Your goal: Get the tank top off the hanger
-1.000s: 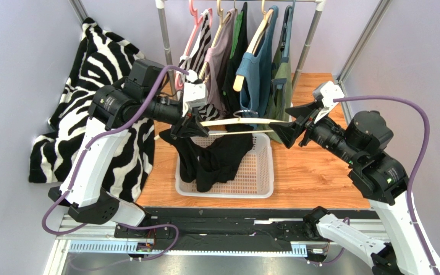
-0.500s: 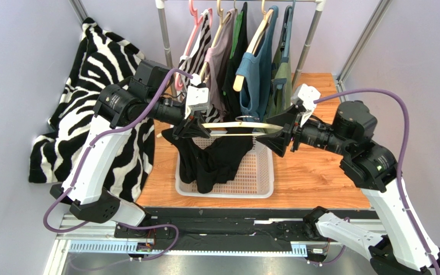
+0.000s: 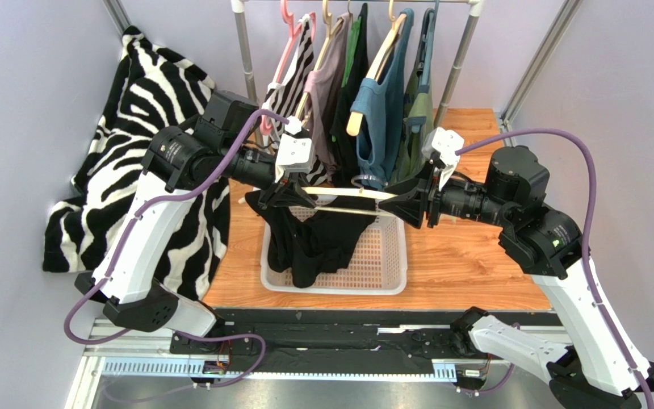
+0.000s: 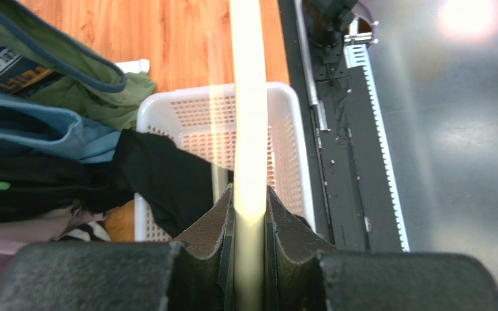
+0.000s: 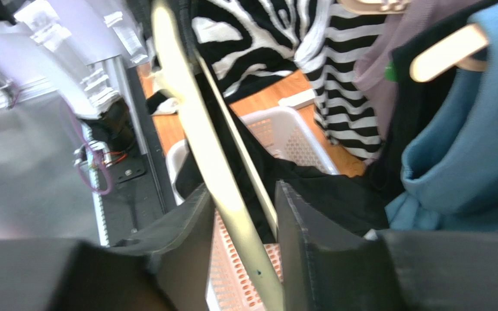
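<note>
Hanger: left gripper pinches 9 o'clock end, right gripper part-spread astride 3 o'clock end; clamp right firmly before freeing tank top.

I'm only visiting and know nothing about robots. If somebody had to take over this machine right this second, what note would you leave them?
Left gripper: shut on the left end of the cream hanger, which is held roughly level over the white basket.
Right gripper: jaws around the hanger's right end with a gap showing, not clamped.
Black tank top: hangs from the hanger's left part and mostly droops into the basket. The hanger's right part is bare.
Done: one side of the top looks freed.
Left: grip the right end, then slip the rest of the top off so it drops into the basket.
</note>
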Robot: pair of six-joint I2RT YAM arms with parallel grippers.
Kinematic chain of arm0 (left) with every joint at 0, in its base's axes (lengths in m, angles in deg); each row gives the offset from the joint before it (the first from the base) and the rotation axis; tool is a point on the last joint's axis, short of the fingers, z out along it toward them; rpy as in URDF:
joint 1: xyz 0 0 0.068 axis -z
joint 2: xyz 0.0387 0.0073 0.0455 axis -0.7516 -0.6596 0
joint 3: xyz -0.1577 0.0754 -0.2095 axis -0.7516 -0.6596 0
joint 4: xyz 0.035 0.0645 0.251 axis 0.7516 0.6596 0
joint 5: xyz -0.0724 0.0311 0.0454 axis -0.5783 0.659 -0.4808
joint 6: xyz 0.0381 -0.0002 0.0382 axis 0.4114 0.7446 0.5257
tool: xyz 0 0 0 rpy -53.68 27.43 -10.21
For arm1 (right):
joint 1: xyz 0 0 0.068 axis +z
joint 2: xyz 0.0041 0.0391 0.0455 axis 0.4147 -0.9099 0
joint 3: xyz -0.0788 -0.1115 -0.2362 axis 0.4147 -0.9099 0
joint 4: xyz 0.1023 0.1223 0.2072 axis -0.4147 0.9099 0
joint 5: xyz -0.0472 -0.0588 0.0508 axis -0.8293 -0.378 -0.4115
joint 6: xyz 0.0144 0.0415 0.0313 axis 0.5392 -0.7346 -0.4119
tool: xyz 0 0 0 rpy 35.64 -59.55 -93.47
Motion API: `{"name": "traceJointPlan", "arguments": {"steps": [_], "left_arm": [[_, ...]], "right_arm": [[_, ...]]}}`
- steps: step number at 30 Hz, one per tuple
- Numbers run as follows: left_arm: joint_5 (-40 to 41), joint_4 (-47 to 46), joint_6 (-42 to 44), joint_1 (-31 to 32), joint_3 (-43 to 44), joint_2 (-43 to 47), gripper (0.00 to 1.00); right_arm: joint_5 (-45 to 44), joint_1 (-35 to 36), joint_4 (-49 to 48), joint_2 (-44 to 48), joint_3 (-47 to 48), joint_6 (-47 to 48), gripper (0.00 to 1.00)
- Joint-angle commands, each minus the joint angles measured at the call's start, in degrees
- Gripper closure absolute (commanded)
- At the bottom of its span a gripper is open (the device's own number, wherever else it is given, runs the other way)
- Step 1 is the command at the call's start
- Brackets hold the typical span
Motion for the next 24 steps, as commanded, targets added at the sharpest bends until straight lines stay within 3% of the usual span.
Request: {"name": "traceJointPlan", "arguments": {"steps": [1, 4, 5, 7, 11, 12, 17, 21, 24], "left_arm": [[-2.3, 17.2, 1.6, 0.6, 1.7, 1.2, 1.00], [-1.5, 17.1, 0.9, 0.6, 2.7, 0.9, 0.97], [-1.2, 17.1, 0.6, 0.6, 3.0, 0.9, 0.93], [0.4, 15.4, -0.7, 0.5, 3.1, 1.4, 0.83], [5.2, 3.1, -8.1, 0.6, -1.5, 5.5, 0.28], [8.9, 0.1, -9.6, 0.6, -2.5, 6.7, 0.23], [25.2, -13.9, -15.7, 0.6, -3.1, 13.4, 0.19], [40.4, -17.6, -16.0, 0.6, -2.6, 16.3, 0.18], [44.2, -19.5, -17.0, 0.6, -7.0, 19.2, 0.21]], "right_arm": [[-1.0, 0.2, -0.9, 0.6, -0.1, 0.0, 0.70], [-1.5, 0.4, -0.6, 1.1, -1.0, 0.2, 0.88], [-1.9, 0.4, -0.6, 1.2, -1.6, 0.3, 0.98], [-2.7, 0.5, -1.1, 1.4, -2.4, 0.0, 1.00], [-4.6, 0.5, -3.7, 3.0, -4.1, -1.1, 1.00], [-5.2, 0.8, -4.4, 3.3, -4.4, -1.3, 1.00], [-7.9, 0.5, -4.6, 4.2, -3.9, -0.7, 1.00], [-11.3, 0.5, -5.5, 5.8, -3.2, -0.3, 1.00], [-13.7, 0.5, -7.3, 7.6, -3.8, 0.0, 1.00]]}}
